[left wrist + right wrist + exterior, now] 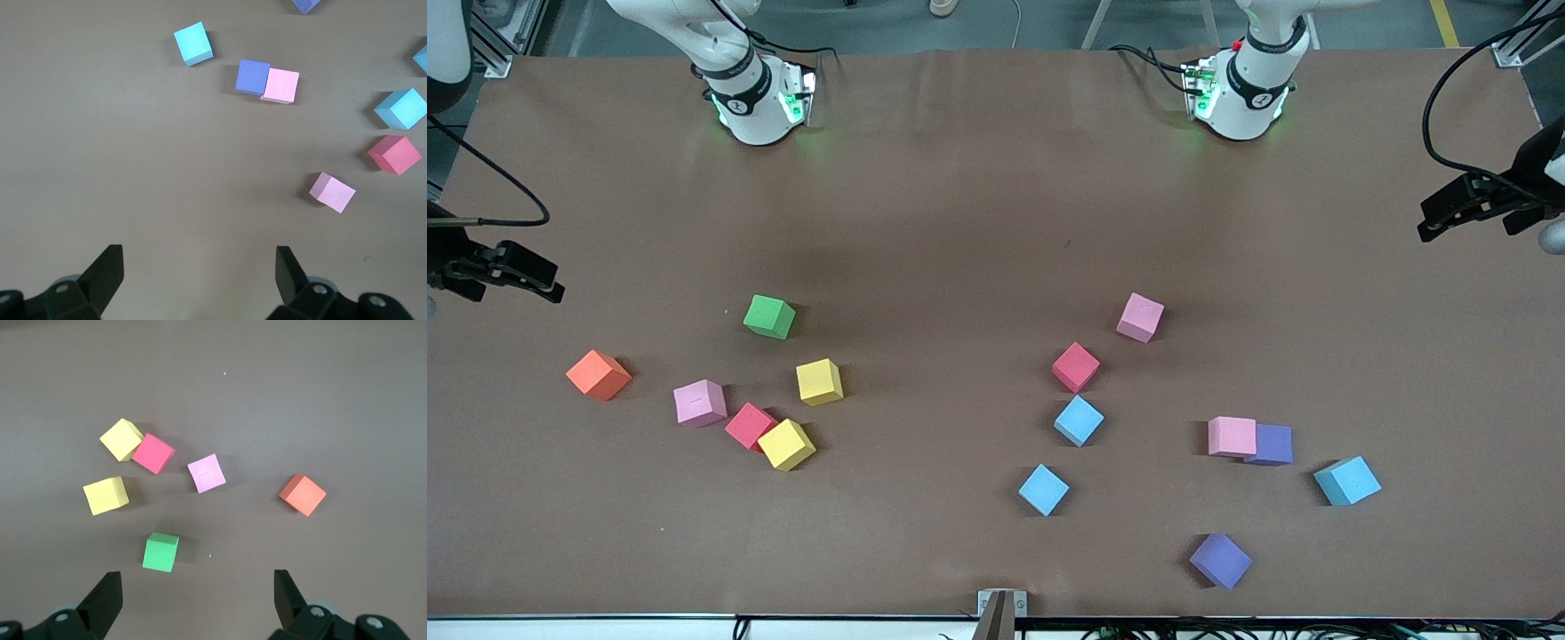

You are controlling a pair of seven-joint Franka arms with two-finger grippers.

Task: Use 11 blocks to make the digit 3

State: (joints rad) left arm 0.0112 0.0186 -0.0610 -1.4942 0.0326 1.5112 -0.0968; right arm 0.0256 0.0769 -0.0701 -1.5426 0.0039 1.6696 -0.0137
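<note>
Several blocks lie scattered on the brown table, and no digit 3 shows. Toward the right arm's end lie green (768, 316), pink (700, 403), red (750, 426) and two yellow ones (819, 382) (786, 444). Toward the left arm's end lie pink (1140, 317), red (1075, 366), light blue (1079, 420) (1043, 489) (1347, 481), and a pink one (1232, 436) touching a purple one (1271, 444). My left gripper (1436, 218) (200, 267) hangs open and empty over its end of the table. My right gripper (547, 277) (198, 587) hangs open and empty over its end.
An orange cube (599, 374) sits near the right arm's end, beside the pink block. A second purple cube (1220, 560) lies close to the table's front edge. The two arm bases (760, 98) (1240, 93) stand along the table's edge farthest from the camera.
</note>
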